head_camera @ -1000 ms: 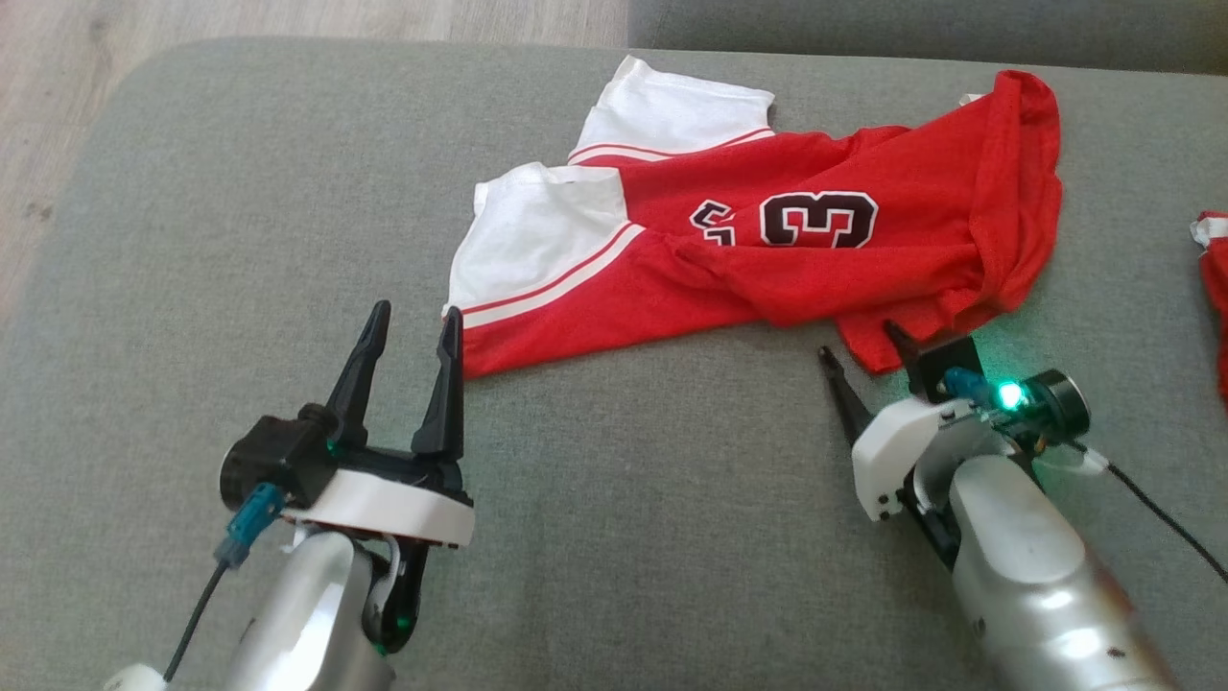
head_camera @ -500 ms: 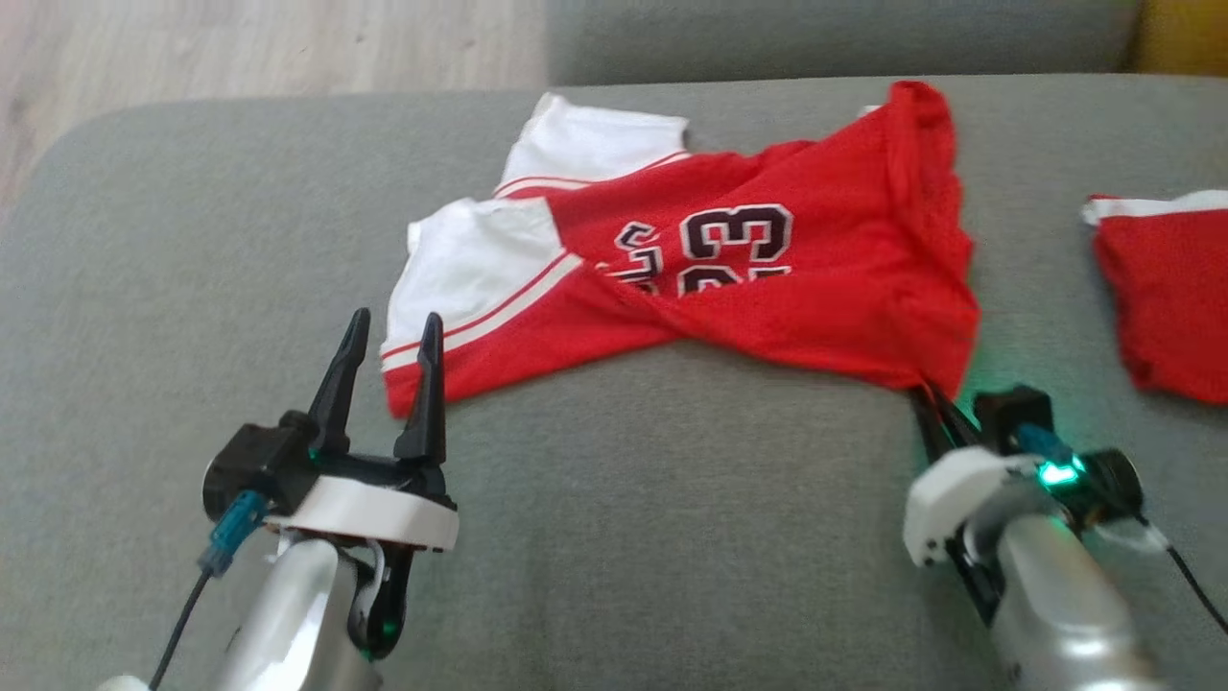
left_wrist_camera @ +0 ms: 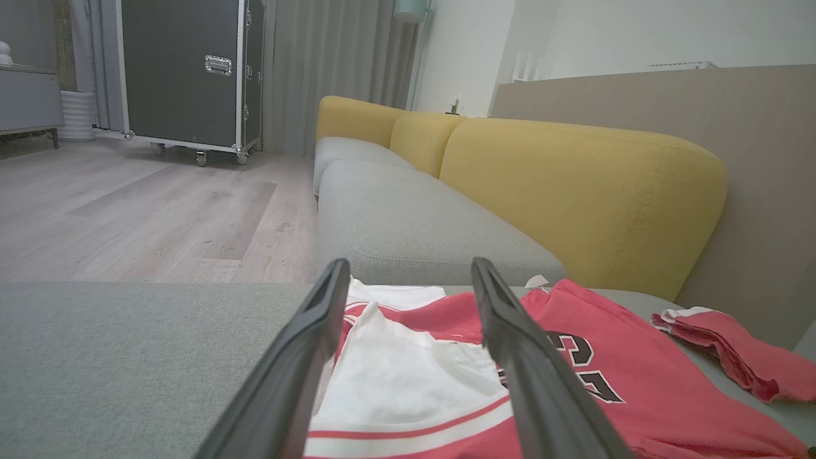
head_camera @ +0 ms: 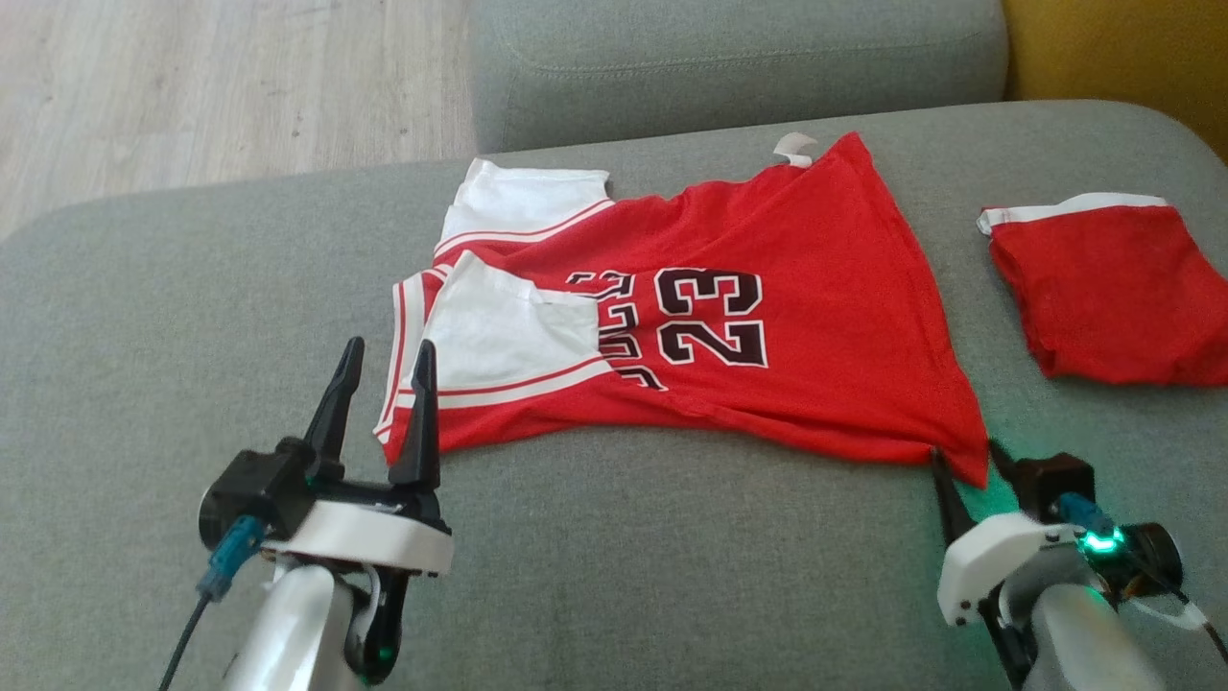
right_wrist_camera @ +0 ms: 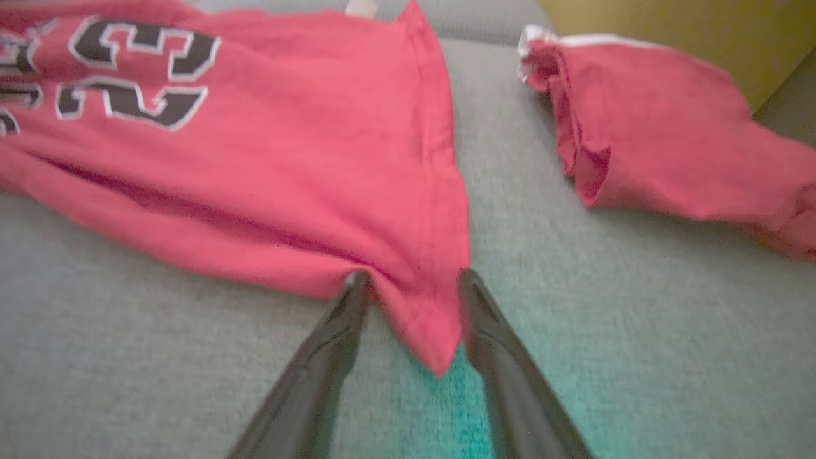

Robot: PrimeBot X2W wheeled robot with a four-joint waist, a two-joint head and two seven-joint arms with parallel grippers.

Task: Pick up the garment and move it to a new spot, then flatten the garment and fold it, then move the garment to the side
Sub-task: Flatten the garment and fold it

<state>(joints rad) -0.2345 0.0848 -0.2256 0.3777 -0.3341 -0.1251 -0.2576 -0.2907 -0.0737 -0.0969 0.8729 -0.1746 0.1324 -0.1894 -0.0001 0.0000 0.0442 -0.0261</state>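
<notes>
head view: red jersey (head_camera: 767,317) lies on a grey sofa (head_camera: 144,288), long axis left to right. left gripper (head_camera: 389,344), fingers apart, sits at its white sleeve (head_camera: 508,336); right gripper (head_camera: 964,453) at the hem corner (head_camera: 950,432).
left wrist view: sleeve just ahead.
right wrist view: fingers apart, hem corner between them, not pinched.

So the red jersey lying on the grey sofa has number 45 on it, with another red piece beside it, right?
Not quite: the head view shows number 23 on the red jersey. It does lie on the grey sofa, with another red piece beside it.
</notes>
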